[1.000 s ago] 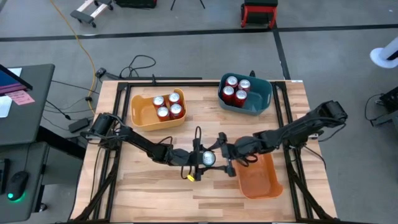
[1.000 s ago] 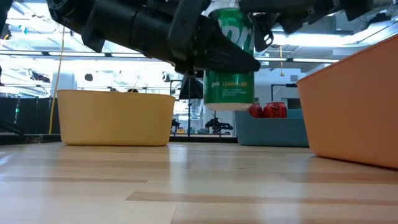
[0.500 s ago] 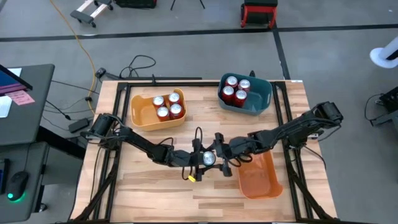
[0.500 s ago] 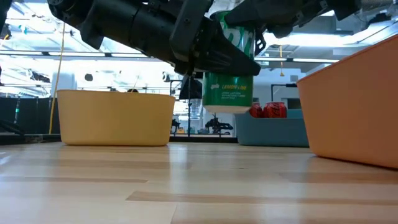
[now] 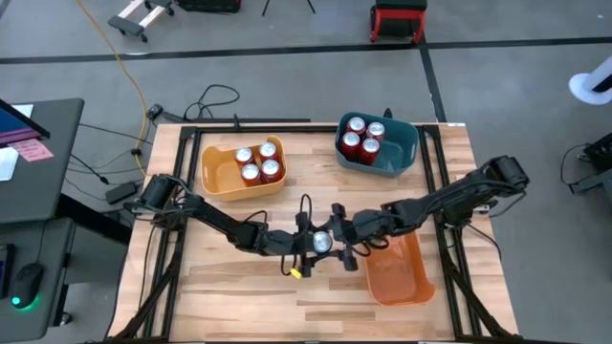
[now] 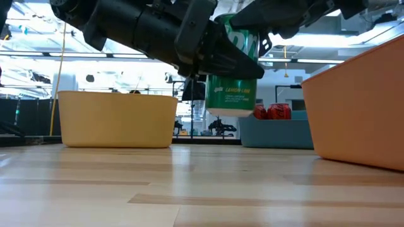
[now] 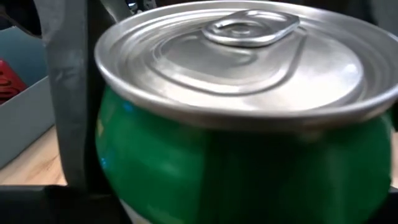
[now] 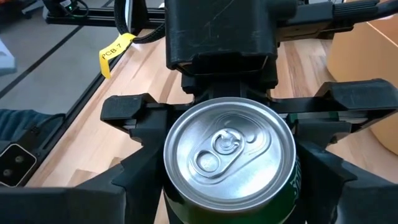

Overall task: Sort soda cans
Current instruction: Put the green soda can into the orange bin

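Above the wooden worktop [image 5: 239, 287], a green soda can [image 6: 232, 82] hangs mid-handover, pinched by the left pincer [image 5: 308, 245] and the right pincer [image 5: 337, 237], the left seemingly needing to open next.

1. I count eight red cans: four in the yellow bin [image 5: 218, 175], one of them at [image 5: 251, 173], and four in the teal bin [image 5: 403, 153], one at [image 5: 352, 143].
2. One green can [image 6: 231, 69] is in sight, held off the surface.
3. Three bins in all, the third being the orange bin [image 5: 397, 277].
4. Two claws: my left claw [image 5: 308, 245] and my right claw [image 5: 335, 241].
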